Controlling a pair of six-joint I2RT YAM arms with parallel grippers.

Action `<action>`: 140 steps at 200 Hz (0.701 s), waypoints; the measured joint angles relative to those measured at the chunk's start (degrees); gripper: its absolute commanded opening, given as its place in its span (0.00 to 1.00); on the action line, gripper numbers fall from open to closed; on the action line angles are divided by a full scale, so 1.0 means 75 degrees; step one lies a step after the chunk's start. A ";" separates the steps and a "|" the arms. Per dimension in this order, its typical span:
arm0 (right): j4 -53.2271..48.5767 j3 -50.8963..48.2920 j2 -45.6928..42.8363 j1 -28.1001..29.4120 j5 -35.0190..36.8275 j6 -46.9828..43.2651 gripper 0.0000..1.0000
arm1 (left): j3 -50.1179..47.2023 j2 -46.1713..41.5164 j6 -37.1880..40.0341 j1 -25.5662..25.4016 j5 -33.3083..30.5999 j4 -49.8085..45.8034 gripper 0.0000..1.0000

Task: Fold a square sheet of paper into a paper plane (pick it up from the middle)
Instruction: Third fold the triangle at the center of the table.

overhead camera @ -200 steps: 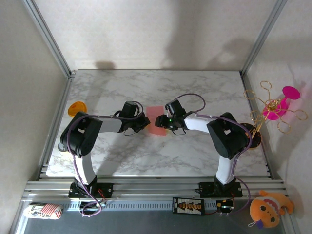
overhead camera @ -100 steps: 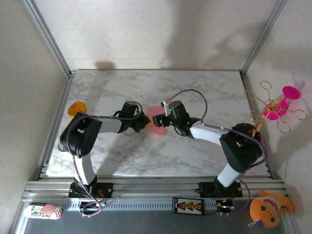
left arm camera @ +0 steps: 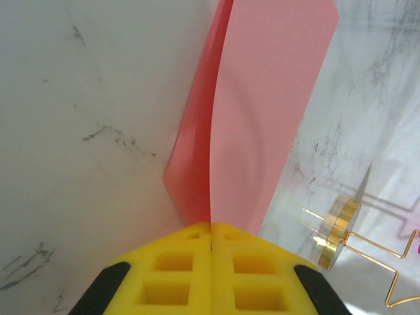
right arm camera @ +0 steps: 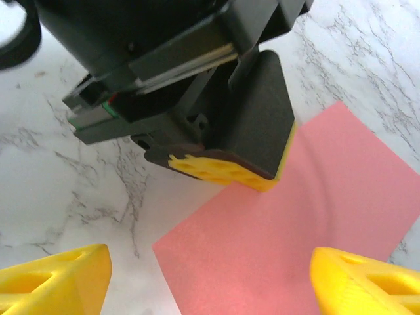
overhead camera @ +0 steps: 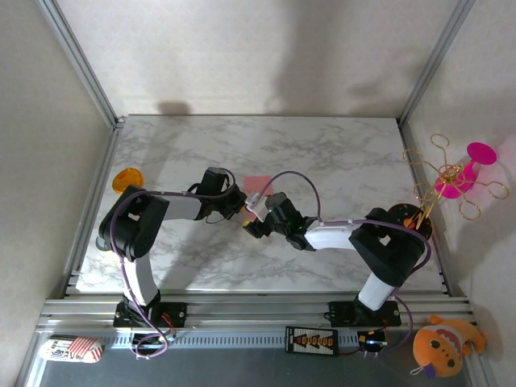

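Robotics lab test cell, marble-patterned tabletop (overhead camera: 339, 145) walled by plain white panels (overhead camera: 242, 56), aluminium extrusion frame (overhead camera: 258, 310), left arm (overhead camera: 133, 226) and right arm (overhead camera: 387, 242) bolted on, circuit board (overhead camera: 311, 340).

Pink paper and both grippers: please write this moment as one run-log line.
left gripper: shut on pink paper | right gripper: open, aimed at pink paper | fold: unfinished

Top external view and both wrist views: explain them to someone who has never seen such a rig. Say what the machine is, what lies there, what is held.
Two robot arms are bolted at the near edge of a marble table. The top picture looks down from above; the other two come from a camera on each wrist. The left gripper is shut on a creased salmon-pink sheet of paper. The right gripper hangs open above that sheet, holding nothing. An orange disc sits by the table's left edge.
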 measured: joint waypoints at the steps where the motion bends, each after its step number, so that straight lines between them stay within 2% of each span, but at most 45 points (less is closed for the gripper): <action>1: 0.0009 -0.0003 0.0006 0.0003 0.0006 -0.0015 0.78 | 0.0000 0.0000 0.0000 0.0000 0.0000 0.0003 0.00; 38: 0.0472 -0.0204 0.0271 0.0009 0.0315 -0.0446 0.73 | 0.0000 0.0000 0.0000 0.0000 0.0000 0.0003 0.00; 111: 0.0997 -0.0254 0.0583 0.0006 0.0565 -0.0892 0.40 | -0.0003 -0.0047 0.0000 0.0000 0.0000 0.0000 0.00; 140: 0.1096 -0.0256 0.0589 0.0006 0.0565 -0.0921 0.31 | -0.0003 -0.0073 0.0000 -0.0015 -0.0003 -0.0003 0.00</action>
